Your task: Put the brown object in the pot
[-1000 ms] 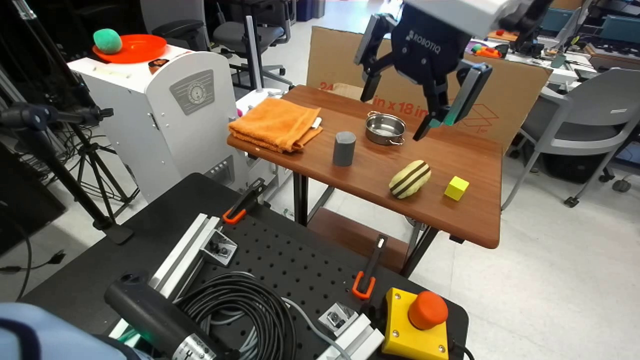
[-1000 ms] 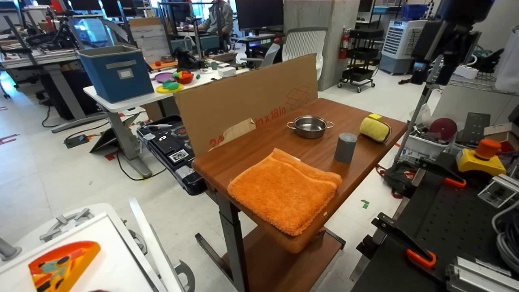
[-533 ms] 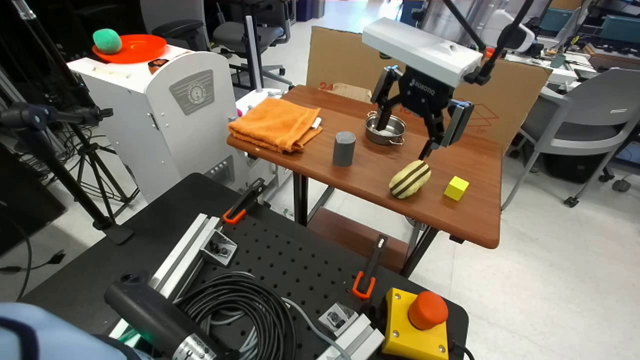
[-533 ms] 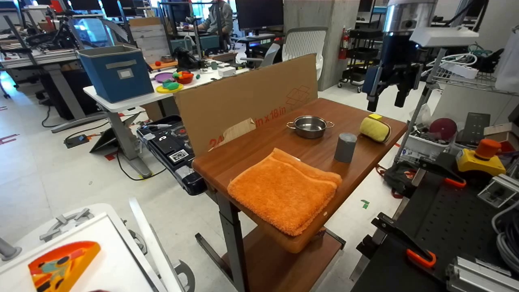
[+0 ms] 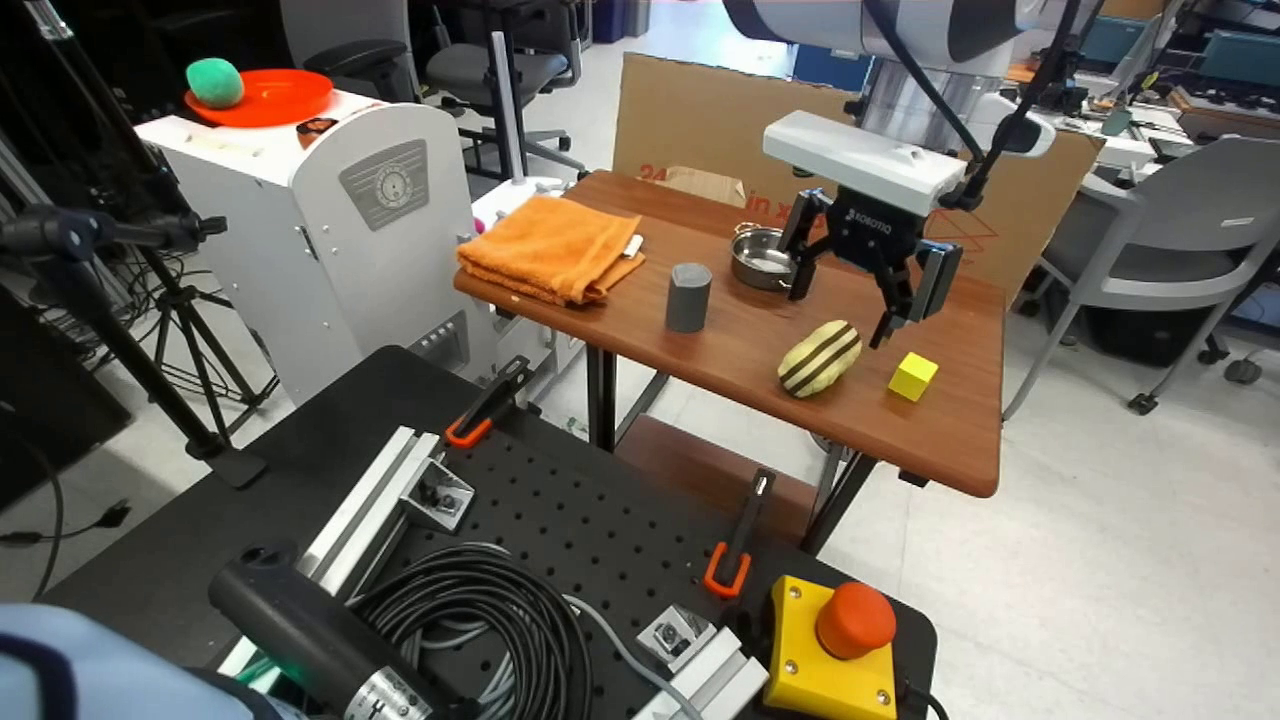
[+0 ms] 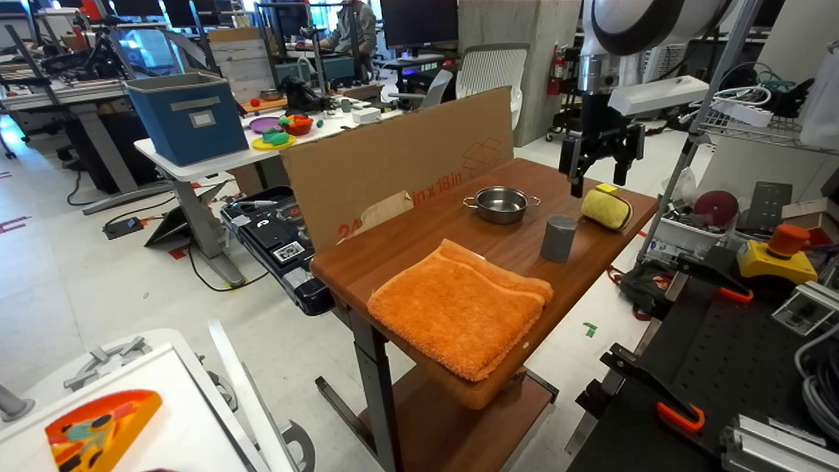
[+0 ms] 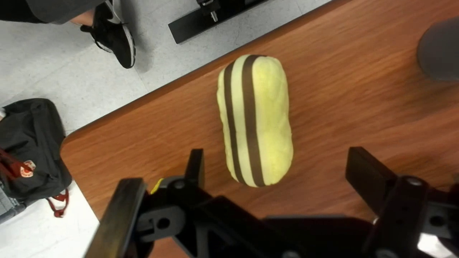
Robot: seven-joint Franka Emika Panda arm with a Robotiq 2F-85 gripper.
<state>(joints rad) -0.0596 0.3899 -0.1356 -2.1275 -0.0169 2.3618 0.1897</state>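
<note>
In an exterior view, here's the tool (image 5: 838, 313) hanging over the desk (image 5: 965, 330), jaws wide apart with nothing in them, and the striped brown object (image 5: 820, 358) lying on the desk below, off towards the near edge. In an exterior view, the pot (image 6: 501, 204) stands on the desk apart from both, nothing in it. And the wrist view tells it: the object lies out beyond the fingertips (image 7: 195, 165), sideways between them, long axis nearly square across the line joining them, so forward, down and squeeze its narrow sides looks the call!
</note>
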